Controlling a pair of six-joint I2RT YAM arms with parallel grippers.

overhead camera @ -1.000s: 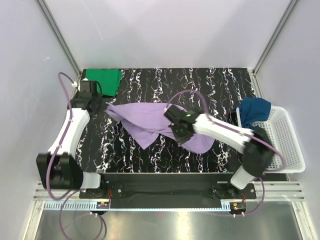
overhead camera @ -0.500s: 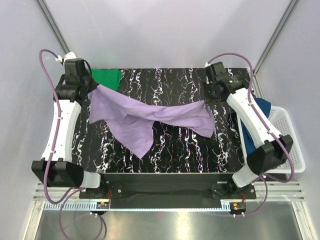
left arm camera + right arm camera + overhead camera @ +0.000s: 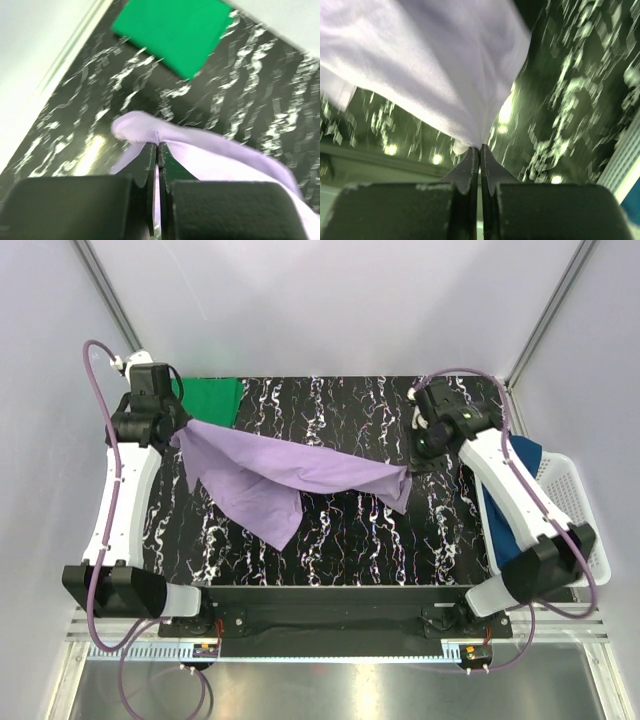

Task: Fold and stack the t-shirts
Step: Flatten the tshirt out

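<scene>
A lavender t-shirt [image 3: 285, 475] hangs stretched above the black marbled table [image 3: 340, 540] between both arms. My left gripper [image 3: 180, 432] is shut on its left end, pinched cloth [image 3: 150, 132] showing at the fingertips [image 3: 158, 145]. At the right end, my right gripper [image 3: 408, 468] is shut on the shirt's other corner [image 3: 465, 135], fingertips [image 3: 480, 147] closed. A loose flap [image 3: 270, 515] droops toward the near side. The folded green t-shirt [image 3: 207, 400] lies flat at the table's far left corner, also in the left wrist view [image 3: 175, 27]. The dark blue t-shirt [image 3: 515, 460] is draped over the basket's edge.
A white mesh basket [image 3: 570, 530] stands off the table's right edge, partly behind my right arm. Aluminium frame posts [image 3: 115, 310] and white walls enclose the back and sides.
From low over the table both arms rose and spread apart, lifting and stretching the lavender t-shirt. In the last half second the right gripper dropped slightly and the cloth pulled tauter.
</scene>
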